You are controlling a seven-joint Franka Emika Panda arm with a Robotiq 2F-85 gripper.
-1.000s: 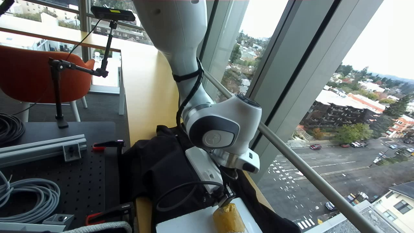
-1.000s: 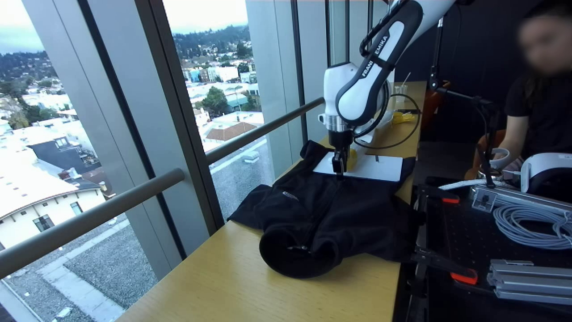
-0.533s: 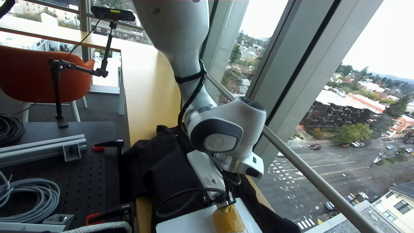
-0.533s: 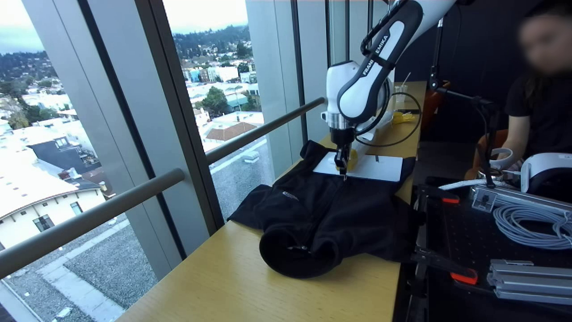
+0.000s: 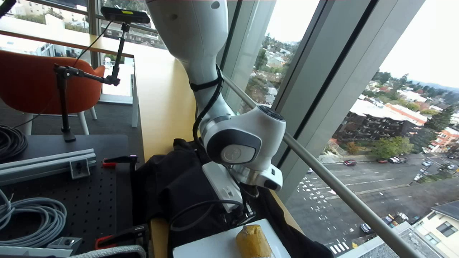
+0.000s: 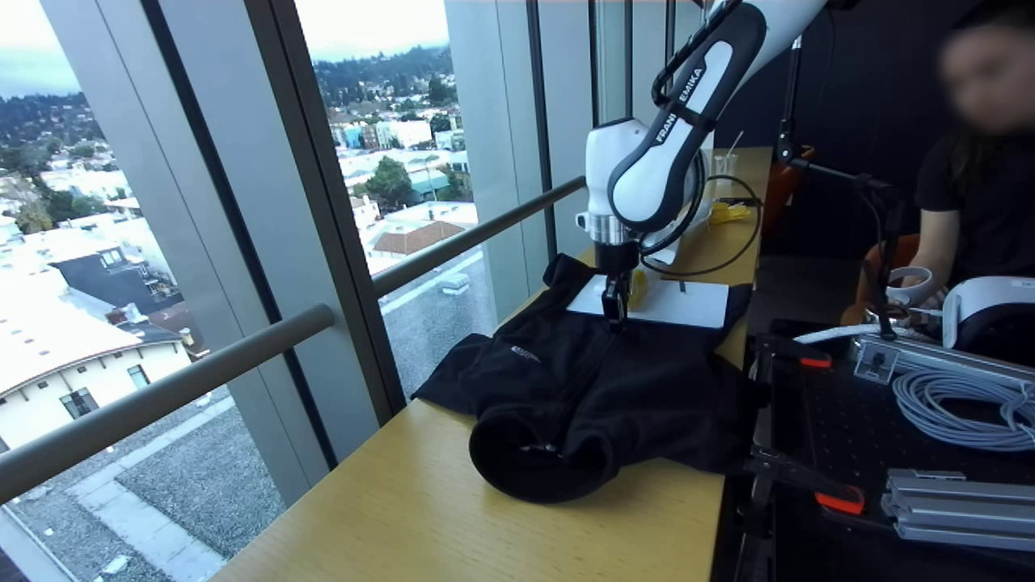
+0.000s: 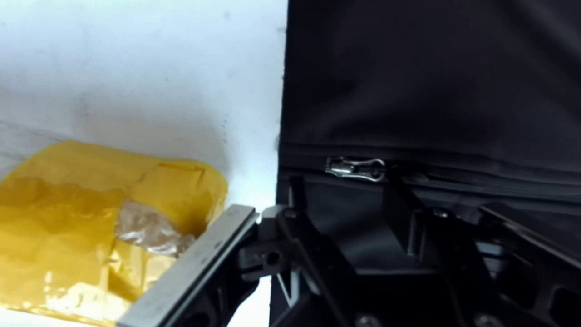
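The black and grey metal claw (image 7: 343, 184) is spread apart over the black cloth jacket (image 6: 663, 392). In the wrist view, a small silver metal zipper pull (image 7: 356, 169) shows just by the claw's tips, flat on the jacket; I can't tell if they touch. A lumpy yellow packet (image 5: 253, 240) sits near on a flat white board (image 5: 208, 245). The jacket lies on a light brown wooden table (image 6: 453, 509).

the gripper (image 6: 617, 319) is shifting away from the yellow package (image 5: 253, 240) and farther over the black jacket (image 6: 647, 388). in an exterior view, the package's end nearest the gripper is now showing uncovered instead of overlapped as before. above the gripper, the arm (image 5: 247, 134) is following; beside it, the cable loop (image 5: 215, 200) is moving along.
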